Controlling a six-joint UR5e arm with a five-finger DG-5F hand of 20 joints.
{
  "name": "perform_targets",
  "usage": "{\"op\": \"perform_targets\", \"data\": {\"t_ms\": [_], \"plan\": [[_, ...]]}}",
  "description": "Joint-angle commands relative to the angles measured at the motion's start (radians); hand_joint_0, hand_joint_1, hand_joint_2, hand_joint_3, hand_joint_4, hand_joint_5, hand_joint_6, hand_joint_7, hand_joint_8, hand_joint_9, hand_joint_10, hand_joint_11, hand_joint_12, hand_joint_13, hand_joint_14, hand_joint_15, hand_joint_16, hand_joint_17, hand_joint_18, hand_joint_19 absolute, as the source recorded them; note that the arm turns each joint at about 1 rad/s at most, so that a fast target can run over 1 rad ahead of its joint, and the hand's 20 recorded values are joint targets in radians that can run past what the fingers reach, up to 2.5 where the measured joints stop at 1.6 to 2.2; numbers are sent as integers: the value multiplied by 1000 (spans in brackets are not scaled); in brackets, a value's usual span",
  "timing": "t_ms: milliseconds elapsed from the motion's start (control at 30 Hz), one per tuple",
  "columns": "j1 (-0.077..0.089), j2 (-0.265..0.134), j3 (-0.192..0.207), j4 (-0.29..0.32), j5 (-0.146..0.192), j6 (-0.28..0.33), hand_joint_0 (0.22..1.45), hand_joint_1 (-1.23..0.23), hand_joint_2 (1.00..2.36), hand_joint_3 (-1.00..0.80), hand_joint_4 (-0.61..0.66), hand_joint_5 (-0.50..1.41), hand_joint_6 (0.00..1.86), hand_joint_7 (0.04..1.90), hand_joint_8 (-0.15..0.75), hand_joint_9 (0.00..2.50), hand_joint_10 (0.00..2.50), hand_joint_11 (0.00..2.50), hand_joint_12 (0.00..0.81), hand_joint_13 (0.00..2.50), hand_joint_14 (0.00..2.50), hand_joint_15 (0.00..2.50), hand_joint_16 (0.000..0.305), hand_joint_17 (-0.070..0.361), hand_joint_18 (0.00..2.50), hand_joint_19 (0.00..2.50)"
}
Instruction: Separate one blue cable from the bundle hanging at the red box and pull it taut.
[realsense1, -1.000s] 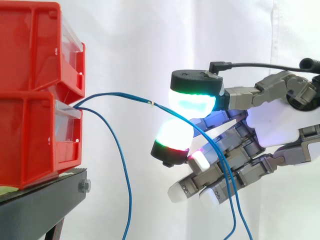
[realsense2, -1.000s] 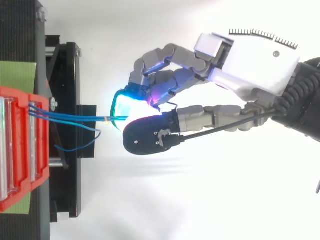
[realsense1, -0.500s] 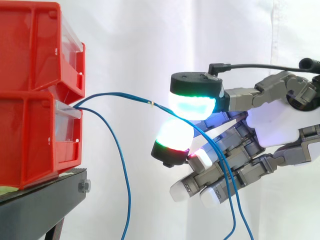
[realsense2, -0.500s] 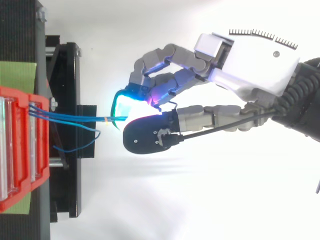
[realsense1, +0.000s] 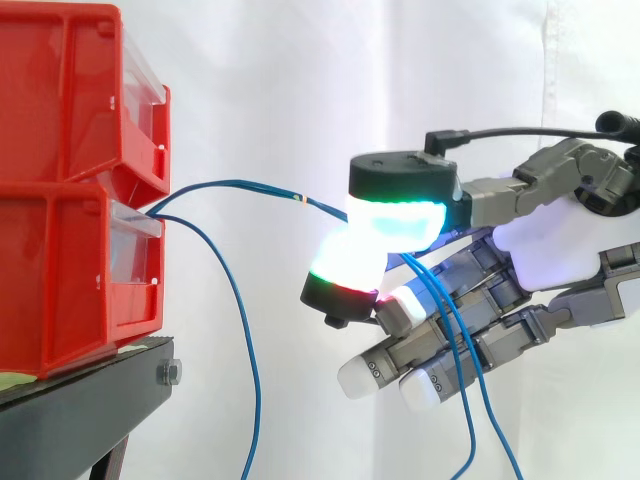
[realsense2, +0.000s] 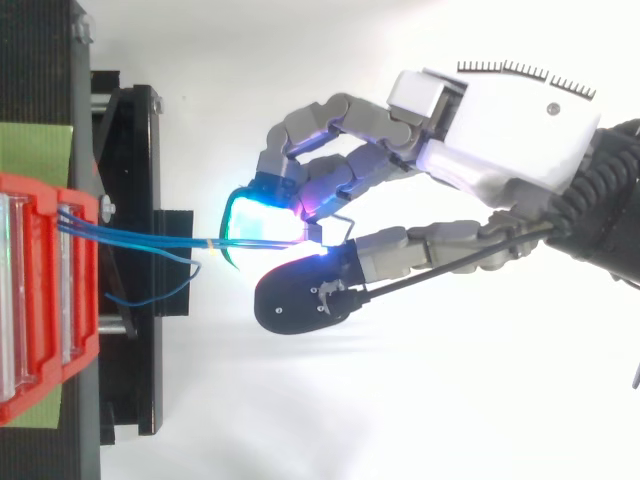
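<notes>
Red bins (realsense1: 70, 200), stacked two high, stand far left of the fingers (realsense1: 395, 215) on the black worktop (realsense1: 90, 400), whose front edge lies low and left of them. From the gap under the upper bin the blue cables (realsense1: 240, 182) arch up and across to the fingers, carrying a small yellow tie (realsense1: 303, 198) just left of the pads. One loose blue cable (realsense1: 257, 370) leaves the same gap and hangs down on its own, well left of the fingers and apart from the arched run.

Between the bins' front edges and the pads there is open room against the white curtain (realsense1: 280, 80), crossed by nothing but the cables. Below the fingers there is open air too.

The two glowing pads are pressed together, the upper one green and cyan under a black cap, the lower one white with a red rim. The arched cables go in where the pads meet, so the fingers hold them in a pinch. Behind the pads, strands come out and drop past the other fingers, which reach down and left, nearly straight. From above, the strands (realsense2: 140, 238) run side by side to the tie (realsense2: 213, 240) and end at the cyan pad.

A second ago the two pads were already close together at the cables; now the upper one has only shifted a little. The hand (realsense1: 560, 245) fills the right, coming in from that edge.
</notes>
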Motion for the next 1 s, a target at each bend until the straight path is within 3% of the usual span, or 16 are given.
{"op": "perform_targets", "data": {"t_ms": [0,167,400,633,967], "plan": [[0,0,4,-17,-3,17,777,-815,1000,-500,129,-242,875,897,273,922,14,1288,224,608,13,351,33,74,585,422],[0,0,4,-31,-3,37,756,-810,1000,-500,132,-242,873,903,271,958,8,1430,228,636,14,377,33,74,597,418],[0,0,4,-31,-3,37,620,-738,1000,-500,144,-246,858,897,269,957,6,1470,227,629,14,379,33,74,582,436],[0,0,5,-31,-9,37,612,-726,1000,-500,147,-246,855,892,271,969,4,1494,229,638,14,398,32,73,580,447],[0,0,5,-31,-9,35,656,-578,1004,-458,156,-242,855,910,274,973,5,1495,226,629,14,404,32,73,576,463]]}}
